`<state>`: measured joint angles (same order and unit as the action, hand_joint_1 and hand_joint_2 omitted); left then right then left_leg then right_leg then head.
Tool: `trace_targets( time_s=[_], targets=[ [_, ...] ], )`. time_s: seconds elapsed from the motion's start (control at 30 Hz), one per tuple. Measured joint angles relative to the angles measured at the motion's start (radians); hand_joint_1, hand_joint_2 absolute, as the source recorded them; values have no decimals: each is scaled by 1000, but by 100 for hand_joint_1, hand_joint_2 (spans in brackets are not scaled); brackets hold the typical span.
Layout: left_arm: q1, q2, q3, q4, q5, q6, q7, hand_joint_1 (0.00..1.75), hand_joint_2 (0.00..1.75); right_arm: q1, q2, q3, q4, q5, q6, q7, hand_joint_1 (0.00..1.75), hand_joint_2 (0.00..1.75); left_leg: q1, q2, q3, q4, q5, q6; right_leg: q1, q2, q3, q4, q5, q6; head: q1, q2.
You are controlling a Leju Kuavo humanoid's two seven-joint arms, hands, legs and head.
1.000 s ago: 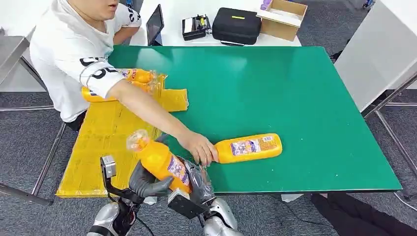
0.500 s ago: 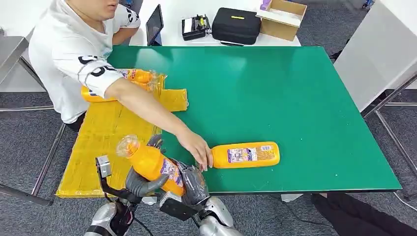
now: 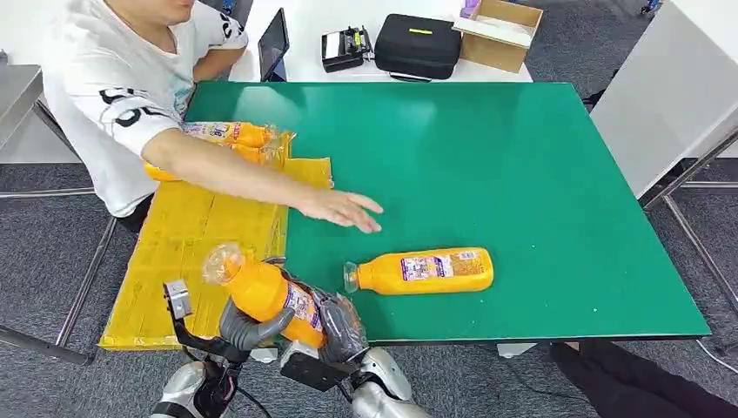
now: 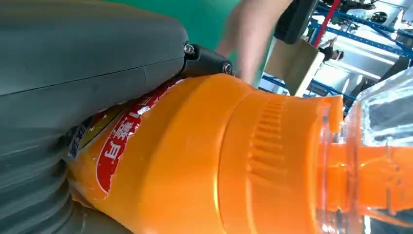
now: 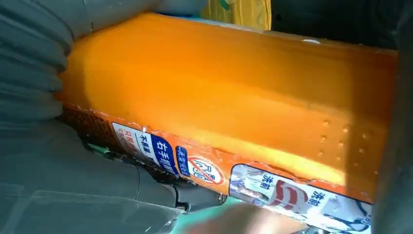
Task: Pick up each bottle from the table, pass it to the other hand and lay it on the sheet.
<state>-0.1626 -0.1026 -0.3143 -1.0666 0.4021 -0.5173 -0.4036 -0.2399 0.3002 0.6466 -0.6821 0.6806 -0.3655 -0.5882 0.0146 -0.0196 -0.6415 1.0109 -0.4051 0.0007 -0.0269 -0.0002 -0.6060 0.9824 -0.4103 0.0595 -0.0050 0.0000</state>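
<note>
Since the earlier frame, the person's hand (image 3: 341,209) has let go of the bottle on the bench (image 3: 424,271) and drawn back toward the yellow sheet (image 3: 187,252), and that bottle now lies a little nearer the front edge with its neck free. The held bottle (image 3: 265,292) has sunk slightly toward the robot, both hands with it.

On progress, going left to right: two bottles (image 3: 222,138) already lie at the far end of the sheet, partly hidden by the person's arm, so at least that much looks done. At the front edge, the left hand (image 3: 248,324) grips the held bottle from below, its thumb across the orange body. The right hand (image 3: 341,324) wraps the same bottle's lower end, near the label. With both hands on it, the pass appears to be midway; the right hand has yet to release, and the lay-down on the sheet is still to come. After that, the bottle on the bench is left to do.

The bench is a green board, the sheet covering its left side and overhanging the left edge. A person in a white shirt sits at the far left corner. Beyond the far edge, a white table carries a tablet (image 3: 274,39), a black case (image 3: 418,43) and a cardboard box (image 3: 500,30). Grey carpet lies all around.
</note>
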Motion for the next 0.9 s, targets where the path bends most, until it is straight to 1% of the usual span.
trace_targets(
  time_s=[0.1, 0.13, 0.23, 0.27, 0.33, 0.37, 0.53, 0.73, 0.9],
  targets=[
    [5, 0, 0, -15, -2, 5, -3, 175, 175, 0, 0, 2, 0, 9, -27, 18, 143, 175, 0, 0, 0, 0, 0, 0, 0, 0, 0, 0, 0, 0, 0, 0],
    [8, 0, 0, -21, -3, 6, -3, 175, 175, -1, 0, 2, 0, 14, -31, 23, 0, 175, 0, 0, 0, 0, 0, 0, 0, 0, 0, 0, 0, 0, 0, 0],
    [12, 0, 0, -34, -4, 11, -3, 175, 175, -3, 0, 3, 0, 18, -38, 30, 0, 175, 0, 0, 0, 0, 0, 0, 0, 0, 0, 0, 0, 0, 0, 0],
    [12, 0, 0, -41, -6, 19, -6, 175, 175, -4, 0, 3, 0, 12, -57, 28, 0, 0, 0, 0, 0, 0, 0, 0, 0, 0, 0, 0, 0, 0, 0, 0],
    [16, -5, 3, -75, -2, 48, -4, 175, 175, -3, 0, -4, -29, -31, -104, 18, 0, 0, 0, 0, -1, 0, 0, 0, 0, 0, 0, 0, 0, 0, 0, 0],
    [16, -9, 6, -97, 15, 56, 9, 175, 175, -3, 0, -10, -52, -45, -109, 18, 0, 0, 0, 0, -1, 0, 0, 0, 0, 0, 0, 0, 0, 0, 0, 0],
    [2, -27, 27, -165, 50, 85, 48, 175, 175, 2, 0, -37, -168, -87, -106, 44, 0, 0, 0, -1, 0, 0, 0, 0, 0, 0, 0, 0, 0, 0, 0, 0],
    [-28, -48, 60, -187, 108, 93, 48, 175, 175, 19, 0, -59, -271, -156, -94, -16, 0, 0, 0, -1, -1, 0, 0, 0, 0, 0, 0, 0, 0, 0, 0, 0],
    [-30, -51, 90, -187, 119, 104, 60, 175, 175, 24, -3, -63, -345, -168, -89, -27, 0, 0, 0, 0, -1, 0, 0, 0, 0, 1, -1, 0, 0, 0, 0, 0]
  ],
)
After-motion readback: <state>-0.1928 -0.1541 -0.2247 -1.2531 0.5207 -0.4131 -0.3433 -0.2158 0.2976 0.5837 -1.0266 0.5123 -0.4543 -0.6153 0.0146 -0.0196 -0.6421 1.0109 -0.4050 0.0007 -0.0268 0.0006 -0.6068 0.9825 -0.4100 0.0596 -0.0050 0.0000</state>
